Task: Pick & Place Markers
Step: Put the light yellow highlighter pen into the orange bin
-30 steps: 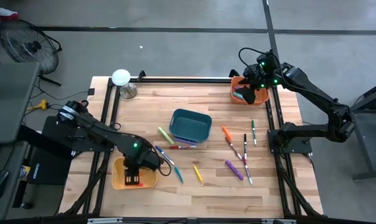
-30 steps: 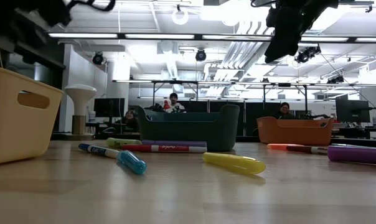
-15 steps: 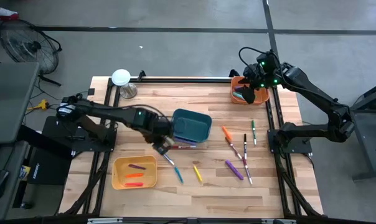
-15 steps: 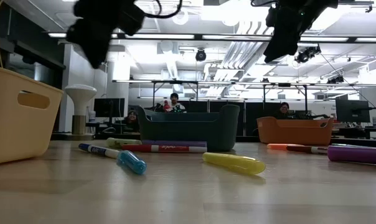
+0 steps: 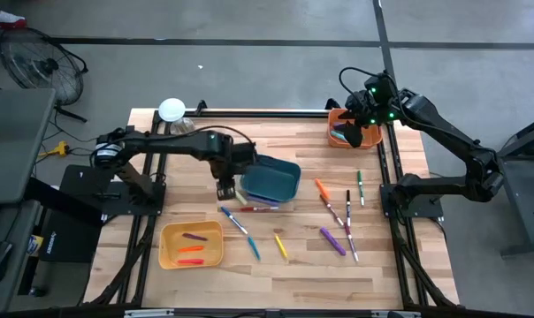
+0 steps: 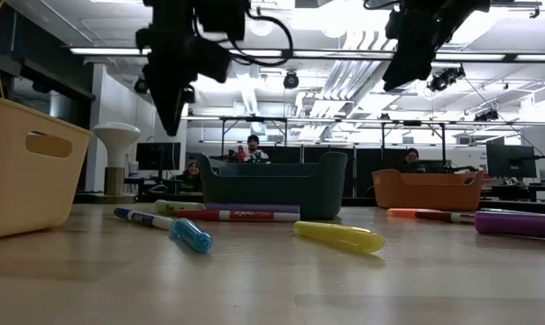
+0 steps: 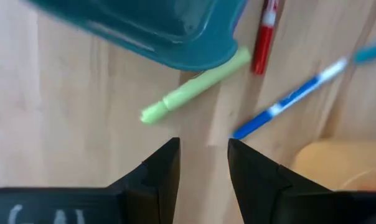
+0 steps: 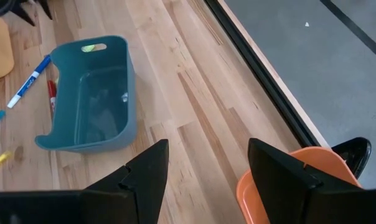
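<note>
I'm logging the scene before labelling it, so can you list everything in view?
Table: one, light wood, under everything.
Teal bin: one, mid-table.
Yellow bin: one, near left side.
Orange bin: one, far right corner.
Loose markers: about a dozen, mixed colours, lying near and to the right of the teal bin.
Binned markers: about three, purple and orange, in the yellow bin.
White lamp-like thing: one, far left corner.
Fan: one, dark, on the floor.
People: a few, seated far behind.
Left gripper: open, above a light green marker.
Right gripper: open, over the orange bin.
</note>
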Tool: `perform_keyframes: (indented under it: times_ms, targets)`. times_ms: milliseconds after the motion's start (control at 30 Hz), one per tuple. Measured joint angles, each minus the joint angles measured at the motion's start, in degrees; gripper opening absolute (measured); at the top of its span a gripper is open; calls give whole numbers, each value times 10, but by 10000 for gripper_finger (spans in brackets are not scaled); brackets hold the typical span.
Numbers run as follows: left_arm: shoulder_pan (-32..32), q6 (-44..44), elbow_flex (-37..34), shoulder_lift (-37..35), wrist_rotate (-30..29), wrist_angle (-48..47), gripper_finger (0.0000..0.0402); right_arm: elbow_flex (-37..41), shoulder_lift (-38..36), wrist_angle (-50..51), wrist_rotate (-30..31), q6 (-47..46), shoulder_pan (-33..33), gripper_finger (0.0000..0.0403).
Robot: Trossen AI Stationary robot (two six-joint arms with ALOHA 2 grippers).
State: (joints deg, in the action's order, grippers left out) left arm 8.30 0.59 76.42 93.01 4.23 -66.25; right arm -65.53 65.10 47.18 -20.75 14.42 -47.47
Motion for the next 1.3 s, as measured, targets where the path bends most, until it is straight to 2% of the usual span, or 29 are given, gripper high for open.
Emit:
perform_keyframes:
  times_ms: [133, 267, 433, 633, 900, 1100, 1200, 1300]
  targets:
    - [16, 153, -1, 34, -8, -3, 131, 0, 0, 0, 1, 0, 0, 208]
    - [30, 224, -2, 65, -7, 0, 131, 0, 0, 1, 7, -4, 0, 208]
    - [47, 263, -29, 77, -6, 23, 131, 0, 0, 1, 7, -23, 0, 208]
    - [61, 261, -66, 77, 16, 53, 131, 0, 0, -5, 11, -44, 0, 208]
    - [80, 76, -88, 73, 80, 124, 131, 0, 0, -11, 14, -91, 0, 208]
    - [78, -23, -137, 10, 46, 149, 131, 0, 0, -11, 28, -112, 0, 208]
    - [78, -145, -178, -28, 8, 172, 131, 0, 0, -11, 28, -114, 0, 208]
    - [78, -329, -215, -68, -21, 213, 131, 0, 0, -11, 28, -115, 0, 208]
